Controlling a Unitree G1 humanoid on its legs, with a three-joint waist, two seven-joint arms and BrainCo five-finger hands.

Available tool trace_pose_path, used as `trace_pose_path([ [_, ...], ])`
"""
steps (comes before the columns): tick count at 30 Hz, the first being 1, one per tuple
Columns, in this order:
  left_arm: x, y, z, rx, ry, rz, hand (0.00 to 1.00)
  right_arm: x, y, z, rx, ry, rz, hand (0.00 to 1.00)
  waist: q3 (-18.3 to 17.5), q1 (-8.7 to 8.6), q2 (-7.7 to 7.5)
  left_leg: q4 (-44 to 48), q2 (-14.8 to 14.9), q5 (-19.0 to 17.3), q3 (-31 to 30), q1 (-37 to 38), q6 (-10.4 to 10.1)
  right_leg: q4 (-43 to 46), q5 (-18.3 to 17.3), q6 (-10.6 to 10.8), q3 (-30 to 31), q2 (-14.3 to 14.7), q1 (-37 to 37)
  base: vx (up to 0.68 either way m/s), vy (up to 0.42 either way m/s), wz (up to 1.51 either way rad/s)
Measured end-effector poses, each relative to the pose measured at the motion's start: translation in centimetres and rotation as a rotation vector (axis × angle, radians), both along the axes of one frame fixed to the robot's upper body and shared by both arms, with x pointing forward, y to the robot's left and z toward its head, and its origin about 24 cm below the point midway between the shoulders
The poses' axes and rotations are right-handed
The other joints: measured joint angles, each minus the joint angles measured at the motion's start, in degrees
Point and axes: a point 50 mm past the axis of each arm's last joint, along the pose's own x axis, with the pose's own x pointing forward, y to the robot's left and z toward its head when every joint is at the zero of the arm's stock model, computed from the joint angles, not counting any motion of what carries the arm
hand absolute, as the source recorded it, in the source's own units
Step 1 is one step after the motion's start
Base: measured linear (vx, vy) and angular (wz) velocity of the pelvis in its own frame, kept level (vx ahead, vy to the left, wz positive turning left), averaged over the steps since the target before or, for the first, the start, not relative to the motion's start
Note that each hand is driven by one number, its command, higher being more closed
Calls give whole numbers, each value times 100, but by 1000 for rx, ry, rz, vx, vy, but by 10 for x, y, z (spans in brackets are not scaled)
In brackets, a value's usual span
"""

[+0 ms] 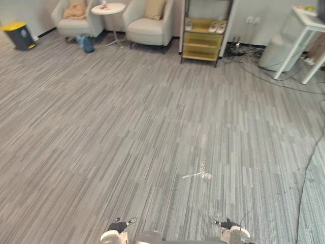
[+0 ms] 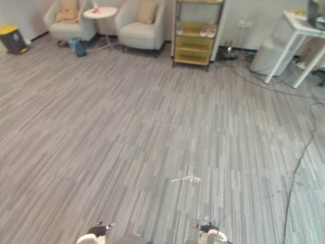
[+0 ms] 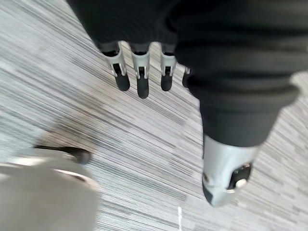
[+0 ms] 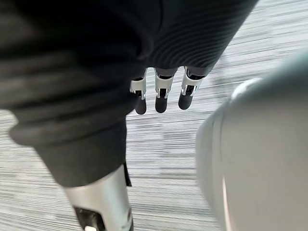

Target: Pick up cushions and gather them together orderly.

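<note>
Grey striped carpet (image 1: 152,127) runs to two pale armchairs (image 1: 147,30), a round table (image 1: 108,8) and yellow shelf (image 1: 200,43).

Two pale armchairs stand at the far left, the left armchair (image 1: 71,24) and the right armchair (image 1: 148,30), with two cushions, one on each: a tan cushion (image 1: 76,10) and a beige cushion (image 1: 154,8). Between the chairs is one round side table (image 1: 108,8), with one yellow-lidded bin (image 1: 19,34) further left and one blue object (image 1: 86,43) on the floor. Far centre stands one yellow shelf unit (image 1: 200,49), and far right one white table (image 1: 308,18) beside one grey drum (image 1: 278,52).
</note>
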Motion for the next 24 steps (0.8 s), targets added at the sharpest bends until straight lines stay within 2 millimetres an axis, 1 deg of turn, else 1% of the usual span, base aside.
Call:
trace_pose_path([
  [1,1,0,0,1,-3,-4,0,1,0,1,-5,-1,19,0,-3,-35,-117,-125,-54,0,-6,110,0,-794,290,55,14,34,-163,423,54,-3],
  [2,3,0,1,6,-7,-16,0,-1,0,0,-7,7,30,0,49,-64,-233,-204,-143,0,-47,209,0,-1407,579,120,66,16,-287,446,3,20],
  [3,5,5,2,20,-9,-27,0,1,2,0,0,-9,25,0,143,-112,-472,-238,-361,-10,-225,310,-18,-1839,861,220,210,-124,-600,374,-42,28],
  [4,5,5,2,22,-8,-29,0,1,2,1,0,-11,26,0,177,-142,-549,-260,-415,-31,-286,381,-53,-1884,905,210,244,-158,-671,465,-91,48],
  [5,3,5,2,18,-5,-28,0,-1,0,0,-3,-3,24,0,209,-220,-670,-310,-451,-113,-393,547,-193,-1919,934,141,271,-197,-692,512,-138,84],
  [6,-1,8,1,24,1,-16,0,-13,2,-4,2,27,17,0,168,-276,-780,-271,-488,-268,-657,801,-380,-1888,1050,-86,317,-214,-589,668,-193,110],
  [7,-5,8,0,20,7,0,0,-15,0,-4,-2,34,20,0,73,-269,-729,326,-298,-403,-887,725,-519,-1520,1553,-305,301,-131,-556,700,-243,93],
  [8,-7,8,0,18,11,5,0,-15,0,-4,-3,35,20,0,37,-261,-691,685,-220,-418,-936,573,-543,-1444,1543,-322,263,-97,-545,584,-233,61],
  [9,-9,6,-1,12,15,11,0,-19,-3,-5,-8,44,13,0,-68,-261,-574,1768,18,-457,-932,82,-614,-1459,1382,-351,140,2,-419,551,-237,46],
  [10,-11,2,-2,-8,16,48,0,-18,-3,-4,-12,40,14,0,-101,-237,-293,3537,502,-210,-792,-729,-878,-1705,1228,-422,-8,325,-128,442,-173,37],
  [11,-12,0,-2,-11,17,49,0,-17,-4,-4,-14,39,16,0,-76,-187,-241,4009,691,-177,-746,-948,-866,-1785,1194,-457,-21,452,-11,555,-192,10],
  [12,-12,-1,-2,-15,17,44,0,-13,-1,-4,-14,38,22,0,-51,-77,-65,4916,1053,-226,-605,-1308,-760,-1967,1098,-591,-15,713,309,654,-156,-12],
  [13,-10,-2,-2,-5,19,5,0,-13,8,-6,3,57,52,0,97,22,-150,5594,1161,-370,-628,-1808,-760,-2202,975,-756,-8,859,939,644,-142,-10],
  [14,-9,1,-1,4,11,-4,0,-13,11,-7,14,59,52,0,120,42,-179,5597,1129,-410,-629,-1895,-781,-2226,945,-752,-4,850,1074,614,-98,4],
  [15,-5,4,1,21,-7,-24,0,-8,19,-6,34,46,45,0,205,78,-290,5314,1017,-540,-596,-2161,-871,-2321,894,-742,-7,810,1435,484,-37,3],
  [16,-1,7,4,32,-23,-32,0,-5,20,-6,36,36,32,0,260,102,-371,4540,824,-631,-570,-2449,-863,-2479,821,-731,21,745,1765,467,-1,0],
  [17,1,7,4,34,-28,-37,0,0,20,-4,37,21,28,0,269,131,-381,4212,758,-644,-562,-2523,-836,-2524,788,-720,43,722,1835,424,75,-13],
  [18,5,6,5,32,-40,-41,0,3,17,-3,38,8,-3,0,269,182,-379,2885,513,-527,-621,-2639,-790,-2617,691,-643,116,644,1987,348,131,-24],
  [19,7,4,6,29,-45,-47,0,3,14,-2,38,4,-25,0,281,275,-365,1900,332,174,-667,-2612,-738,-2683,587,-589,221,550,2084,325,145,-44],
  [20,7,4,5,28,-43,-49,0,0,15,-3,39,11,-30,0,244,377,-417,1536,228,660,-610,-2464,-701,-2729,534,-523,368,473,2142,371,158,-37],
  [21,5,6,5,32,-36,-46,0,-1,17,-4,45,13,-29,0,176,422,-456,1369,45,777,-600,-2412,-556,-2742,455,-398,507,339,2155,415,151,-16],
  [22,11,5,6,30,-47,-50,0,1,16,-3,42,11,-30,0,205,411,-409,1506,30,720,-598,-2435,-457,-2721,449,-341,521,313,2156,549,219,7],
  [23,17,4,8,26,-57,-54,0,-2,15,-4,43,24,-28,0,207,418,-305,1744,115,628,-590,-2430,-304,-2632,657,-192,663,353,2191,455,226,-1],
  [24,13,7,7,25,-46,-24,0,-1,16,-4,47,18,-25,0,120,436,-266,1645,152,616,-611,-2198,-284,-2508,931,-16,912,375,2254,342,201,-12],
])
